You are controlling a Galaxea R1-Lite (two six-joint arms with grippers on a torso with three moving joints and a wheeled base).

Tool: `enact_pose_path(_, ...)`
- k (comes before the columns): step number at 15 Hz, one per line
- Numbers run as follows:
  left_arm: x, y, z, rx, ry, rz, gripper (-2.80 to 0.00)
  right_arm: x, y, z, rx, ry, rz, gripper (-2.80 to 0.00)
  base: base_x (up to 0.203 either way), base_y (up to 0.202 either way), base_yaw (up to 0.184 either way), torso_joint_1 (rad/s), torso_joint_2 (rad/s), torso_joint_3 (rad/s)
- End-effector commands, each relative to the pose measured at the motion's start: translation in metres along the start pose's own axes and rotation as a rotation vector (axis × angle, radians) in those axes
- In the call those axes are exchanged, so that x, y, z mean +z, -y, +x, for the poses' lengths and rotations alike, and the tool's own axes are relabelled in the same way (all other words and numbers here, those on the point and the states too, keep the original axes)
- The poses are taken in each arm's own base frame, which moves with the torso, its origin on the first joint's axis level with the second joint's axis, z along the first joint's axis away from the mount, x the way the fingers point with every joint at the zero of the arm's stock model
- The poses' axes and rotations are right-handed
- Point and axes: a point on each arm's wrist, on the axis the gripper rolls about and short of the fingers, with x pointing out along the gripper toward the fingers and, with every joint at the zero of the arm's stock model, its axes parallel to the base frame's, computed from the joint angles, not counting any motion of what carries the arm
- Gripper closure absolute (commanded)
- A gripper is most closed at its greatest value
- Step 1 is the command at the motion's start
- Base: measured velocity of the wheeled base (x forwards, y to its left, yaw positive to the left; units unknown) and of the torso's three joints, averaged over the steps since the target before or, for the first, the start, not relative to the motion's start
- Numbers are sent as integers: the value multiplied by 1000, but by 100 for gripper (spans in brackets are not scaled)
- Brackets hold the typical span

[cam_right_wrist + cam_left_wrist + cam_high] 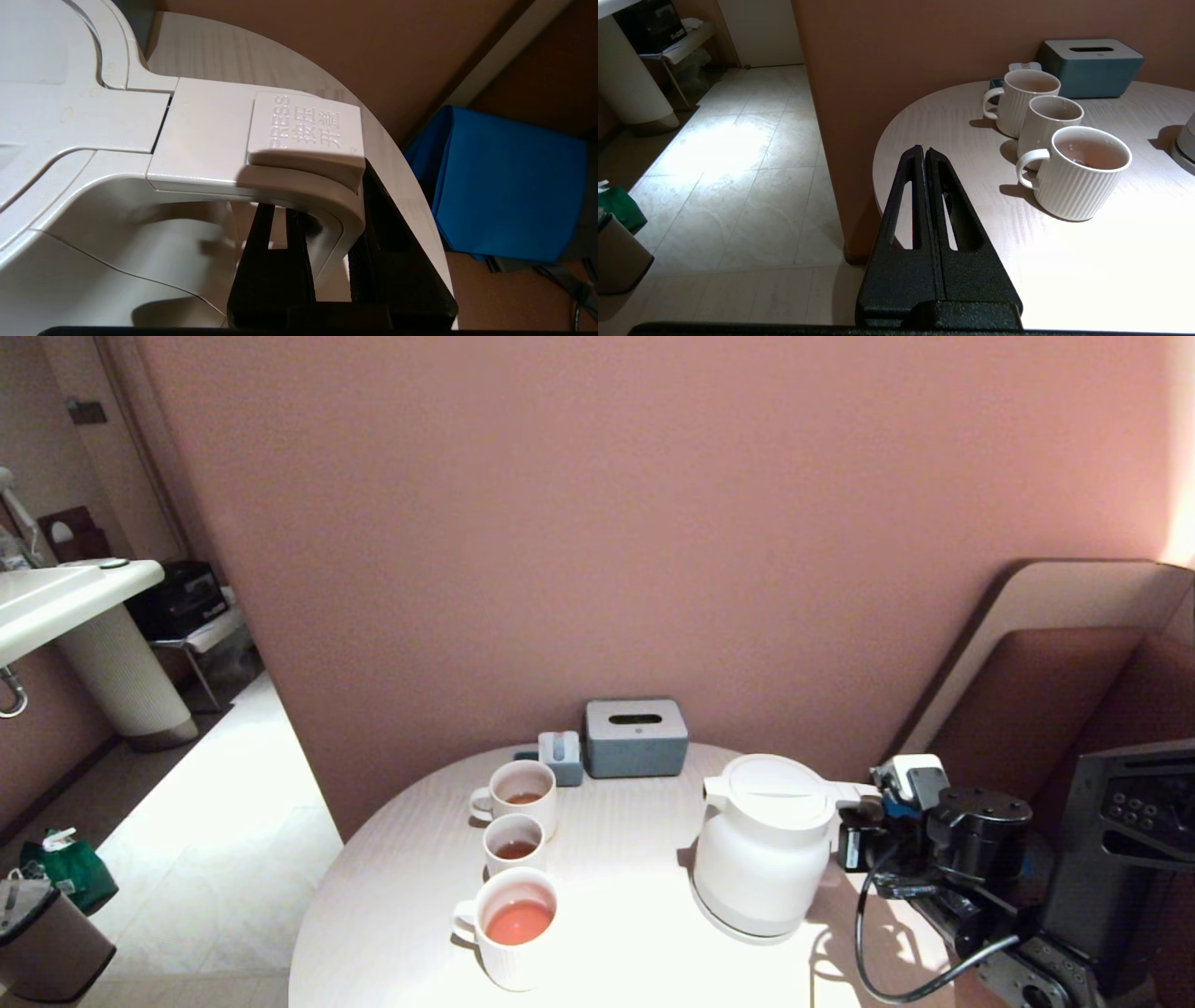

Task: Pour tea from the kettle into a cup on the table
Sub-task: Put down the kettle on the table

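Observation:
The white kettle [766,859] stands on its round base [738,926] at the right of the pale wood table [616,915]. My right gripper [854,845] is shut on its handle [210,140] just below the press button, one finger inside the loop and one outside; in the wrist view the gripper [327,196] straddles the handle's bend. Three white ribbed cups stand in a row at the left: the near cup [513,924] holds orange-red tea [519,921], the middle cup [513,845] and far cup [521,793] hold a little. My left gripper [923,150] hovers shut and empty over the table's left edge.
A grey tissue box [636,737] and a small grey holder [560,756] sit at the table's back by the wall. A black machine [1130,840] stands right of my right arm. A blue object [504,186] lies beyond the table's right edge. Open floor lies left.

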Motion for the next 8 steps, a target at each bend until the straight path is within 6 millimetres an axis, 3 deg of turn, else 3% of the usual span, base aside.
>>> enact_pose_path(1, 0, 0, 0, -2, 0, 0, 0, 4, -2, -1, 4, 40, 7, 0, 0, 0, 0, 0, 0, 0)
enact_pose_path(8, 0, 0, 0, -2, 0, 0, 0, 0, -7, -7, 29, 21, -3, 0, 0, 0, 0, 0, 0, 0)
